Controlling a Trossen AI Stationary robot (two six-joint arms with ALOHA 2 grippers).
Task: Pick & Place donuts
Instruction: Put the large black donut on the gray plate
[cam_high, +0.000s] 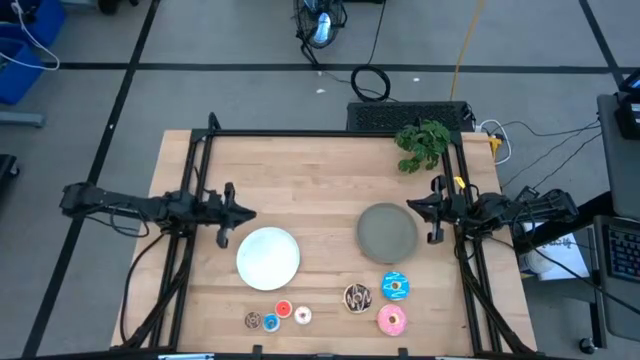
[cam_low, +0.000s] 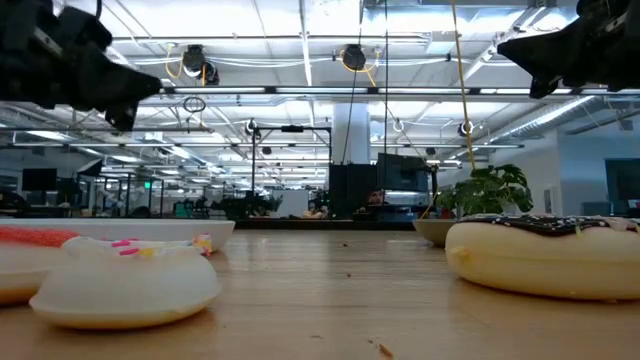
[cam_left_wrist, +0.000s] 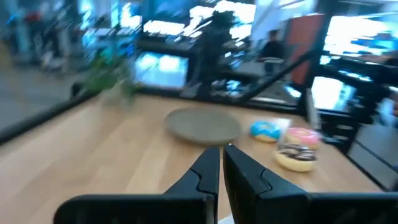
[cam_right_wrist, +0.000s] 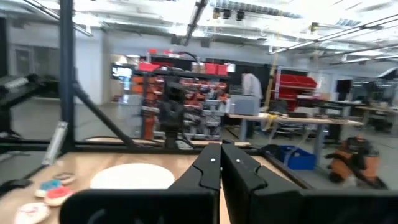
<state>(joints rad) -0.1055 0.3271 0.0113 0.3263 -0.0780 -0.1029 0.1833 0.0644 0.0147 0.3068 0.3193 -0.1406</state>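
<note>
I judge nothing is picked yet: my left gripper (cam_high: 224, 228) and right gripper (cam_high: 433, 222) hover closed and empty; next I open one over the chocolate-sprinkled toy donut (cam_high: 357, 297).

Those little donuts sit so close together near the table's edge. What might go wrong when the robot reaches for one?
The chocolate donut, blue donut and pink donut nearly touch, so fingers grabbing one may nudge another. The four mini donuts lie near the table's front edge and might get pushed off.
</note>
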